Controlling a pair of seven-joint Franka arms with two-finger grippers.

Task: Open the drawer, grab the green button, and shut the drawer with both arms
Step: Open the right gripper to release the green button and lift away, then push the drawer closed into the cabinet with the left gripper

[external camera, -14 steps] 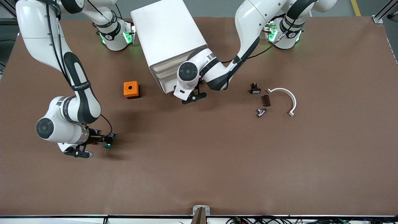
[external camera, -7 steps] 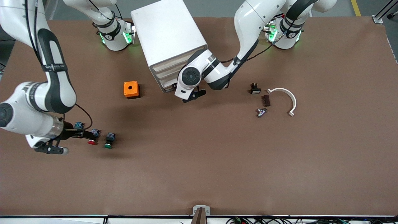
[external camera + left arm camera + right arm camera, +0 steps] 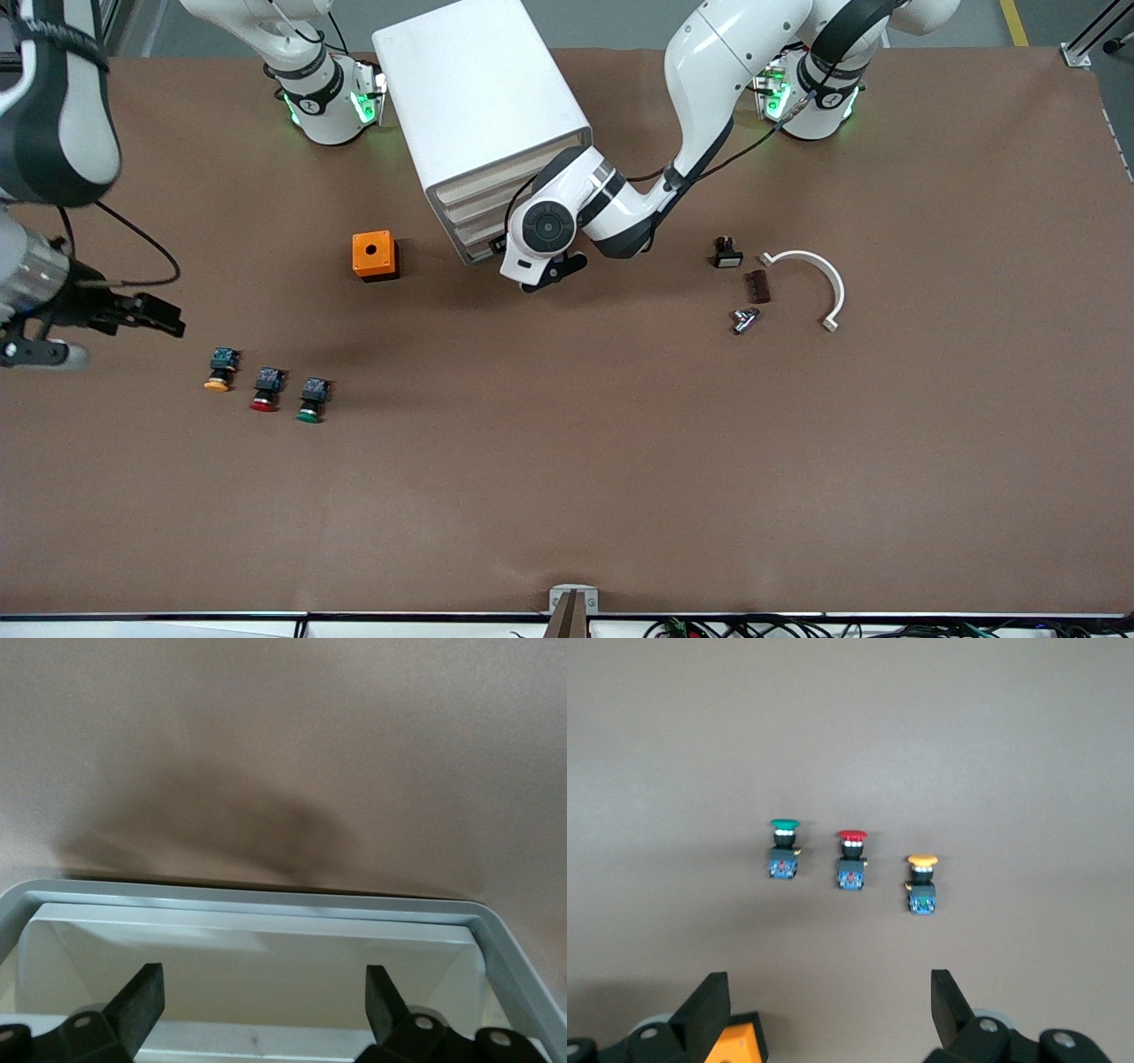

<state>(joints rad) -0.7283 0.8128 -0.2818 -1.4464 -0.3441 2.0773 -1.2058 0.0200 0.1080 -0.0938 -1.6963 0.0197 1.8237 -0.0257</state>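
Note:
The green-capped button (image 3: 310, 400) lies on the brown table, the end one in a row of three; it also shows in the right wrist view (image 3: 783, 850). My right gripper (image 3: 168, 321) is open and empty, up over the right arm's end of the table; the right wrist view shows it (image 3: 828, 979) well above the buttons. The white cabinet (image 3: 483, 97) stands between the arm bases. My left gripper (image 3: 263, 979) is open at its front, fingertips (image 3: 146, 992) over the drawer (image 3: 266, 904), whose white front shows. In the front view the drawer (image 3: 474, 232) sits nearly flush.
A red-capped button (image 3: 265, 390) and a yellow-capped one (image 3: 219, 369) lie beside the green one. An orange box (image 3: 373, 255) stands beside the cabinet. A small black part (image 3: 727, 253), a brown block (image 3: 759, 285), a metal piece (image 3: 744, 319) and a white curved bracket (image 3: 819, 275) lie toward the left arm's end.
My right gripper left the green button on the table and drew up and away toward its end. My left gripper moved only a little, and the drawer looks the same.

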